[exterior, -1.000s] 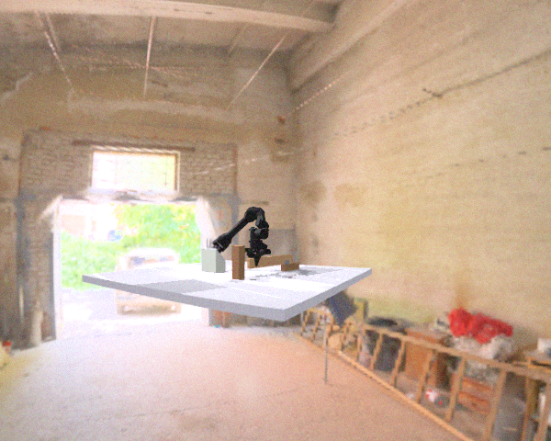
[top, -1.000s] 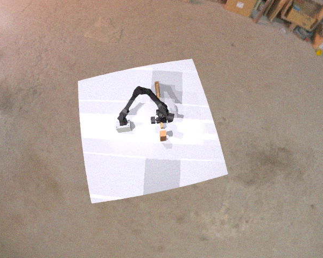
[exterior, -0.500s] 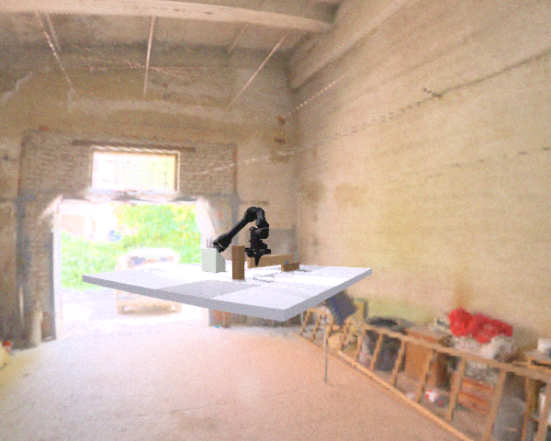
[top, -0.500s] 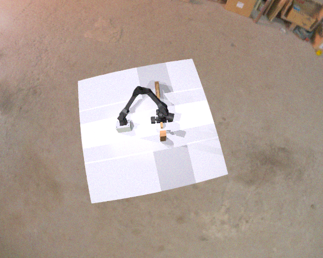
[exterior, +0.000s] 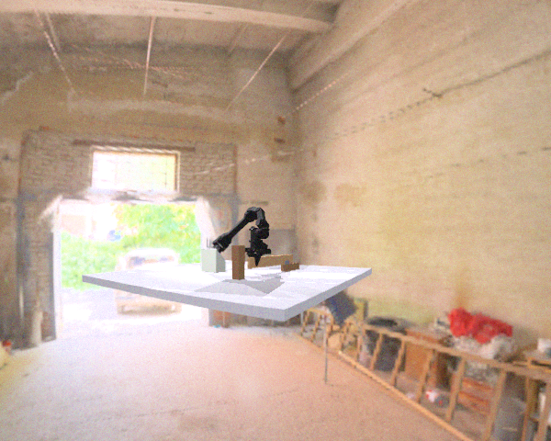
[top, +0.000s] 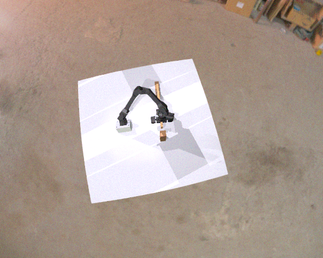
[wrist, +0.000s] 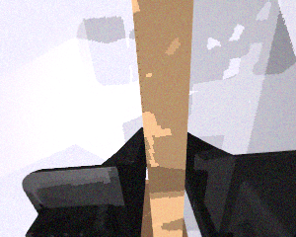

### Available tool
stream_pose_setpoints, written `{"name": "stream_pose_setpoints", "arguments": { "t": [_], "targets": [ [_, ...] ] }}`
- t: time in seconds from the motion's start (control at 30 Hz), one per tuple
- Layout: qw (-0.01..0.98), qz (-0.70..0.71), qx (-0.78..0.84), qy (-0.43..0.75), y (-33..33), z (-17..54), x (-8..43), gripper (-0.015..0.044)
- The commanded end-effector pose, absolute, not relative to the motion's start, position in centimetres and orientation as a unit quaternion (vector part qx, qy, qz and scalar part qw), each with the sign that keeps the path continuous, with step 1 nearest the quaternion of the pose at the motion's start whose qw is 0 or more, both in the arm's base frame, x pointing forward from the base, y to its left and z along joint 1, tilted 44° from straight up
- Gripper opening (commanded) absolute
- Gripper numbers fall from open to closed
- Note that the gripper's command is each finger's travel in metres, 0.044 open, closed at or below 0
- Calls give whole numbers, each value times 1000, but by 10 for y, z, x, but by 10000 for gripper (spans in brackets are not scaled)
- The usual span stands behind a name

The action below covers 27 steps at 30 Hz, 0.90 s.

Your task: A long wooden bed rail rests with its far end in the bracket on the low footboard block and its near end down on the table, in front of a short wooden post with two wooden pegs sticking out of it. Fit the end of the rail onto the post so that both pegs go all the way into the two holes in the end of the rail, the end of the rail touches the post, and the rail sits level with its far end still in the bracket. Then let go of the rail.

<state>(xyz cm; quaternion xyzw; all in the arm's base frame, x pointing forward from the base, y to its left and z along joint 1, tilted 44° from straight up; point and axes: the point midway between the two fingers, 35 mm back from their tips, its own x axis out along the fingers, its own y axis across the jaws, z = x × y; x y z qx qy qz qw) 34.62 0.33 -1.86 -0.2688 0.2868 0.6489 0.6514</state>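
The long wooden rail (top: 158, 91) (exterior: 273, 260) (wrist: 165, 74) has its far end at the low footboard block (top: 156, 82) (exterior: 290, 266). Whether it sits fully in the bracket is too small to tell. My gripper (top: 161, 120) (exterior: 257, 261) (wrist: 157, 130) is shut on the rail close to its near end, one finger on each side. The rail looks roughly level in the exterior view. The upright brown post (top: 162, 136) (exterior: 238, 262) stands just beyond the near end, with a small gap showing in the top view. The pegs and holes cannot be made out.
The arm's pale base block (top: 124, 127) (exterior: 212, 260) stands to one side of the rail. The arm arches over from it. The white table top (top: 114, 172) (exterior: 171, 287) carries patchy shadows, and its edges lie well outside the parts.
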Motion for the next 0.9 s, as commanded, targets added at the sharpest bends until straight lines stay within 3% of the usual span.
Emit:
{"name": "stream_pose_setpoints", "arguments": {
  "t": [0.0, 0.87],
  "targets": [
    [655, 646, -269, 285, 3, -17, 348, 0],
    [655, 646, -269, 286, 3, -18, 347, 0]
  ]
}}
